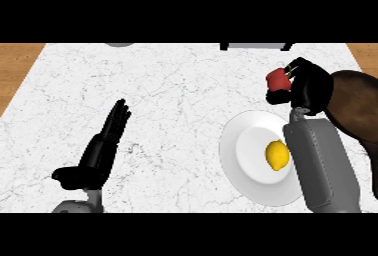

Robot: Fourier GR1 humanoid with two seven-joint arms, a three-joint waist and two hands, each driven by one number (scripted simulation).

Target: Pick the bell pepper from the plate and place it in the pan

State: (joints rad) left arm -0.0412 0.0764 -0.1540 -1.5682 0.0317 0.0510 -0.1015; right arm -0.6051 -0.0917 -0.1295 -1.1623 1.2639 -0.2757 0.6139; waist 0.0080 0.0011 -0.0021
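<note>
The right hand (306,87) is seen at the upper right of the marble counter (170,100), its black fingers curled round the red bell pepper (277,78), which shows at the hand's left side, held clear of the plate. The pepper is thus located beyond the far rim of the white plate (247,150) and just beside the left edge of the dark brown pan (358,107); whether it is over the pan's interior cannot be told, as the hand covers that edge. The grey right forearm (321,160) is laid across the right part of the plate, hiding that side of its rim. A yellow lemon (276,155) is observed lying on the plate, just left of the forearm. The left hand (107,135) is recorded at the lower left of the counter, well apart from the plate, open with fingers straight and pointing away from the robot, nothing held. Wooden surfaces (18,65) are noted beside the counter at both sides.
</note>
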